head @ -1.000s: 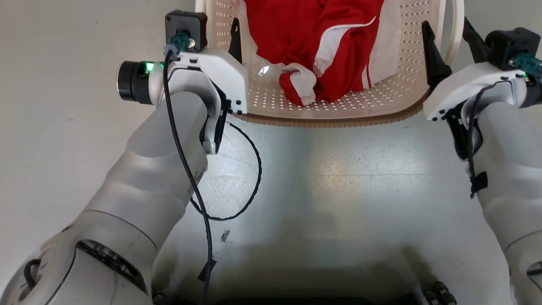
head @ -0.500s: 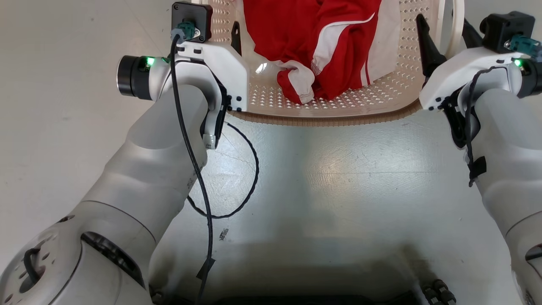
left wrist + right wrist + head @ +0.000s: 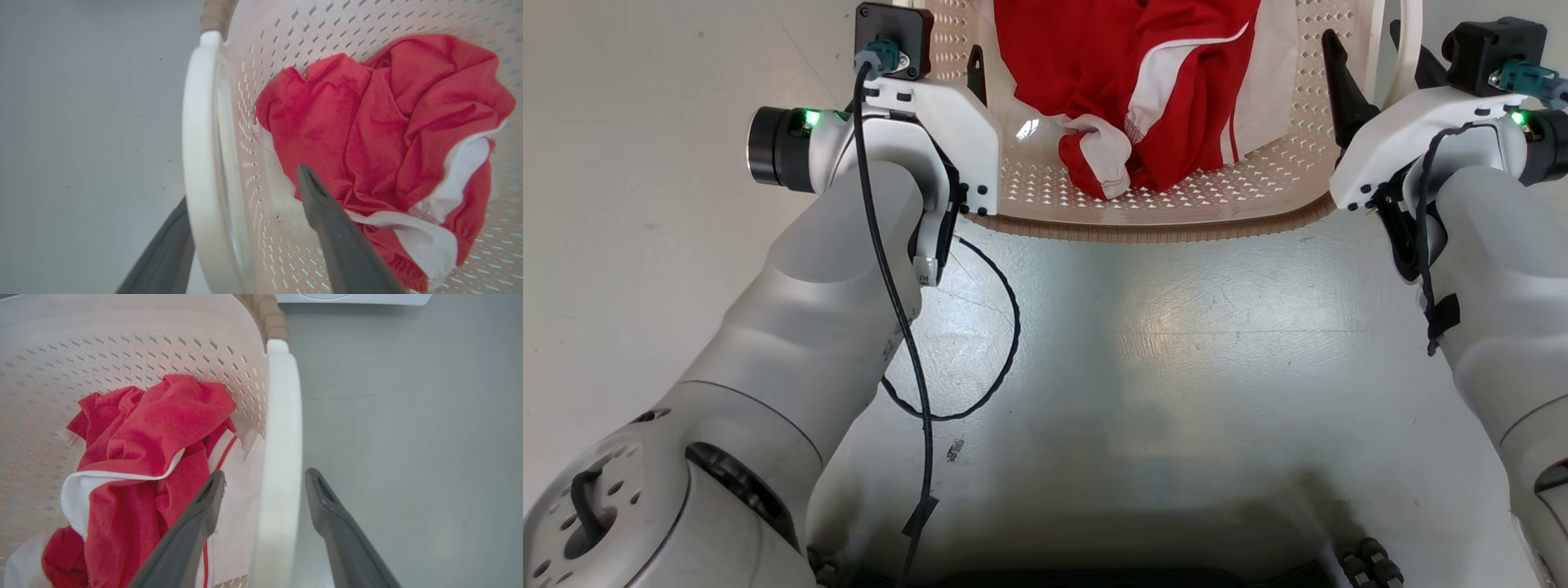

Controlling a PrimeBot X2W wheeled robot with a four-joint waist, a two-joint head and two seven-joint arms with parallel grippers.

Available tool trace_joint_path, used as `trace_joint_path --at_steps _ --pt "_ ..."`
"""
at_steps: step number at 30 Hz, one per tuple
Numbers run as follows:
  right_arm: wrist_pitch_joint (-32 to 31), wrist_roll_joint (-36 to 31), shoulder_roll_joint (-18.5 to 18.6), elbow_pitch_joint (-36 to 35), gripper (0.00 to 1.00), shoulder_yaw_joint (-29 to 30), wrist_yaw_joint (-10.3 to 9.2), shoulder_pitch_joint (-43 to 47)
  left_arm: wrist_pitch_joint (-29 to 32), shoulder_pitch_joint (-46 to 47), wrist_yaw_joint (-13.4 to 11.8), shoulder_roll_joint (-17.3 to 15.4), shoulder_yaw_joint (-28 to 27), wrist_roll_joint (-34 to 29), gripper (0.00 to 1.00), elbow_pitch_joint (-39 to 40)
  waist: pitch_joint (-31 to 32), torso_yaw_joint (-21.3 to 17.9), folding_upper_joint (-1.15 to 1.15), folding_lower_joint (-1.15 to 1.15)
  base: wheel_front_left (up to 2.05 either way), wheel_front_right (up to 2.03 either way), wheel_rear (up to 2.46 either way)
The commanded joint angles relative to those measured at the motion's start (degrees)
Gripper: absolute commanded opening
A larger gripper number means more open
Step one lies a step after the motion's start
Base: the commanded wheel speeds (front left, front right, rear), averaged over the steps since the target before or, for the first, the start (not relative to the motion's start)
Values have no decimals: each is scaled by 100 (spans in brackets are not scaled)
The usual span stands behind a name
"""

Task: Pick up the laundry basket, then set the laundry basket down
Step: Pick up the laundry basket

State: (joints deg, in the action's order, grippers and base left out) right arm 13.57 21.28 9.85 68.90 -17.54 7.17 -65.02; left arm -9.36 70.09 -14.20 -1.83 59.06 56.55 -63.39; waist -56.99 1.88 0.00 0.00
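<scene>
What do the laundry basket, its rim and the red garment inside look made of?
The laundry basket: moulded plastic, cream, slightly glossy; regular punched holes and a glint on its surface. Its rim: probably plastic too, brown, ribbed like weave. The red garment: soft matte fabric with white trim; it creases and folds loosely.

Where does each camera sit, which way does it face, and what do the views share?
Head view: on the head, facing down at the floor and the near end of the laundry basket; both forearms show.
Left wrist view: on the left wrist, facing along the open left gripper, which straddles a white handle.
Right wrist view: likewise, open right gripper straddling the opposite handle.
Shared: all three show the basket and its red-and-white garment.
</scene>
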Motion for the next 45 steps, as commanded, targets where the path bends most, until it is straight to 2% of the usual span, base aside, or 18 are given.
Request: trace_joint_path --at_steps 1,4,5,6,7,8,9,17,27,45 --pt "13 56 -108 -13 100 -97 32 144 -40 80 -79 -105 -29 37 100 9 0 -3 0 0 0 0 0" --pt "34 125 -117 42 100 -165 32 124 -72 122 -80 -105 51 121 100 -27 -3 -13 0 0 0 0 0" --pt "38 141 -119 54 100 -182 32 118 -79 128 -79 -105 74 140 97 -30 -3 -14 0 0 0 0 0" --pt "43 157 -122 62 43 -195 32 110 -89 137 -76 -105 100 153 73 -32 -4 -17 0 0 0 0 0" --pt "43 157 -122 62 43 -195 32 110 -89 137 -76 -105 100 153 73 -32 -4 -17 0 0 0 0 0" --pt "49 173 -123 73 0 -203 32 101 -100 146 -73 -105 123 167 73 -39 -6 -21 0 0 0 0 0" --pt "50 188 -126 98 0 -211 32 95 -120 154 -75 -105 143 181 0 -45 -6 -24 0 0 0 0 0" --pt "-44 226 -232 322 0 -252 32 73 -100 137 -82 -105 379 298 0 -151 153 -49 0 0 0 0 0" --pt "-394 272 -354 437 0 -374 32 233 184 -113 -33 -105 600 539 0 -234 659 -81 0 0 0 0 0" --pt "-1075 580 -455 474 0 -736 32 687 732 -649 326 -105 853 897 0 -559 2055 -293 0 0 0 0 0"
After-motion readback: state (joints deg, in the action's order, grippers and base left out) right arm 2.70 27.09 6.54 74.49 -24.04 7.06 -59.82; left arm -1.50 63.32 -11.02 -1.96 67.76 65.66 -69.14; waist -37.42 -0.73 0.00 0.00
